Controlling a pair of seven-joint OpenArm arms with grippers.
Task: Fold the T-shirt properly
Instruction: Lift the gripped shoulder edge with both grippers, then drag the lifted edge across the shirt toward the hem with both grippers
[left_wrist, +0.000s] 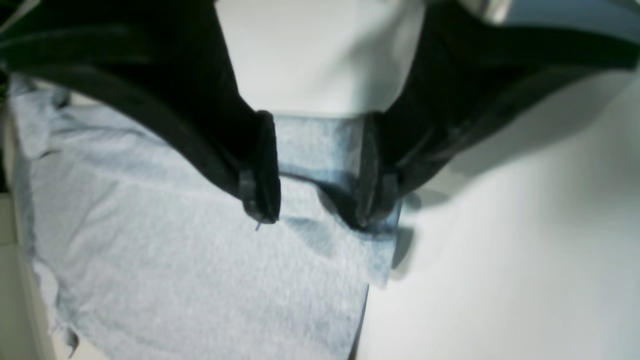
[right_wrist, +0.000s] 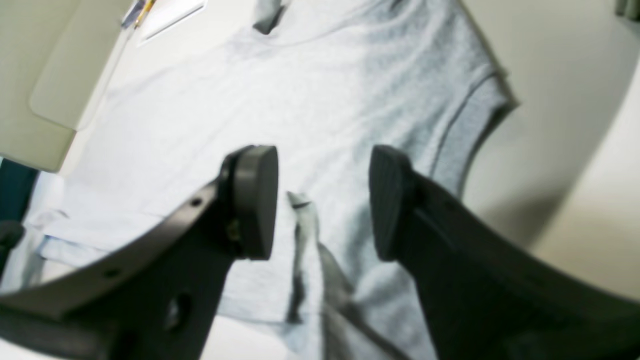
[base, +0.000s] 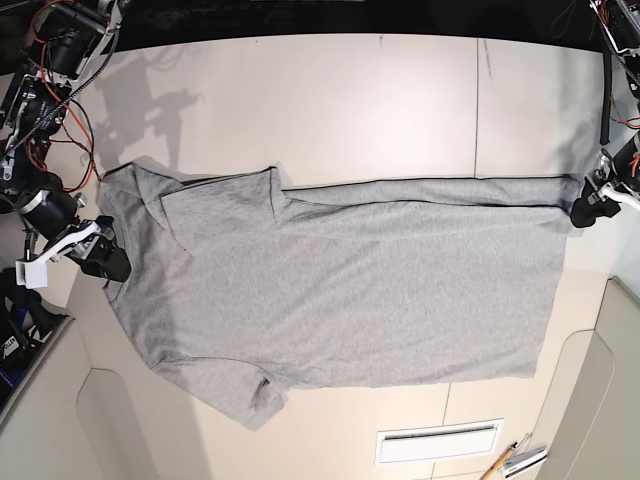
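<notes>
Base view hides both pincers' tips from me. Left gripper (left_wrist: 320, 175) spread, straddling T-shirt (base: 340, 290) corner; right gripper (right_wrist: 322, 200) spread above cloth.

One T-shirt (base: 340, 290) is lying on one table (base: 330, 100). Two grippers are showing: the left (base: 585, 210) at 3 o'clock, the right (base: 105, 262) at 9 o'clock. One vent slot (base: 437, 440) and one pencil (base: 498, 464) are sitting toward 5 o'clock.
</notes>
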